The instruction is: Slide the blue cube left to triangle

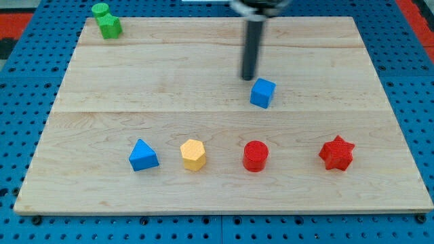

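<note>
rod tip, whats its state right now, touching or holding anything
My tip: a bare rod with no jaws, holding nothing; it sits just up-left of the blue cube, contact cannot be told.

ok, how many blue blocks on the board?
2. The blue cube sits right of centre, just below-right of my tip. The blue triangle is at the left end of the bottom row. Nothing looks hidden, though the rod covers a strip of board.
</note>
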Action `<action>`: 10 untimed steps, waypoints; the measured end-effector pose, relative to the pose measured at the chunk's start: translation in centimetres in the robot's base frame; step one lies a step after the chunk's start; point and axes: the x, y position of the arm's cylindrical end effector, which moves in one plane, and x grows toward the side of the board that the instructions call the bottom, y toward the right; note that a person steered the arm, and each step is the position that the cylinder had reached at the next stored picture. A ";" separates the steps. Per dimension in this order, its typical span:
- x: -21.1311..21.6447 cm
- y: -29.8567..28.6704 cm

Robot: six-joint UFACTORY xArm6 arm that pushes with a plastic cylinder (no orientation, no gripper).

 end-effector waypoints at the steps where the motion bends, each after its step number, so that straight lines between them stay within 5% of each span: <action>1: -1.6 4.3; 2: 1.4 11.9; 3: 4.4 6.1; 4: 1.7 -6.7; 6: 3.9 -5.9; 10: 8.3 -18.5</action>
